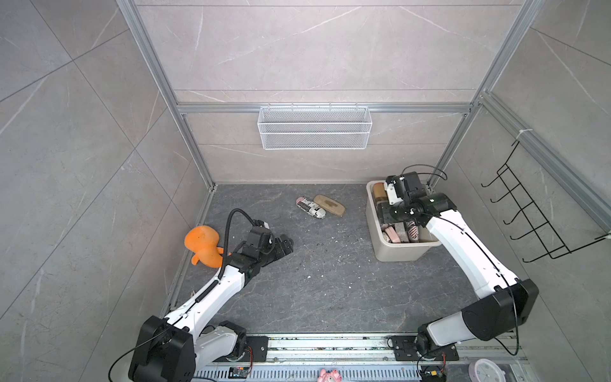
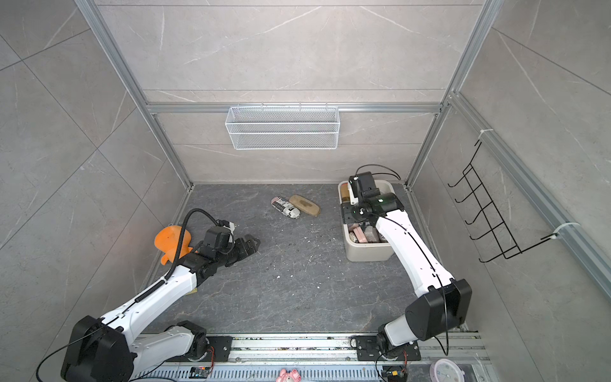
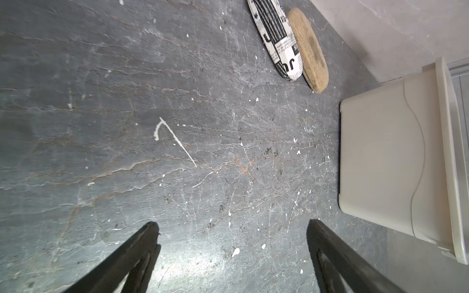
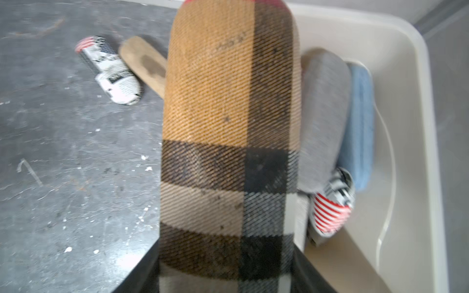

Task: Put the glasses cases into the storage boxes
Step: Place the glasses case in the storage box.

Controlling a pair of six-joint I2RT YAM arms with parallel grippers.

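Observation:
Two glasses cases lie side by side on the dark floor near the back: a newspaper-print case [image 1: 310, 207] [image 2: 285, 206] [image 3: 276, 38] [image 4: 109, 71] and a tan case [image 1: 329, 205] [image 2: 305, 205] [image 3: 308, 50] [image 4: 144, 63]. The cream storage box [image 1: 396, 251] [image 2: 367, 254] [image 3: 380, 157] [image 4: 418, 101] stands at the right. It holds a grey case [image 4: 322, 121], a blue case [image 4: 360, 126] and a pink case [image 1: 393, 233]. My right gripper [image 1: 385, 208] [image 4: 225, 253] is shut on a brown plaid case [image 4: 228, 126] [image 1: 379, 191] over the box's far end. My left gripper [image 1: 286, 246] [image 2: 253, 243] [image 3: 232, 224] stands open over bare floor.
An orange plush toy [image 1: 203, 244] [image 2: 172, 243] lies beside the left arm at the left wall. A white wire mesh basket [image 1: 314, 127] hangs on the back wall. A black wire rack [image 1: 529, 211] juts from the right wall.

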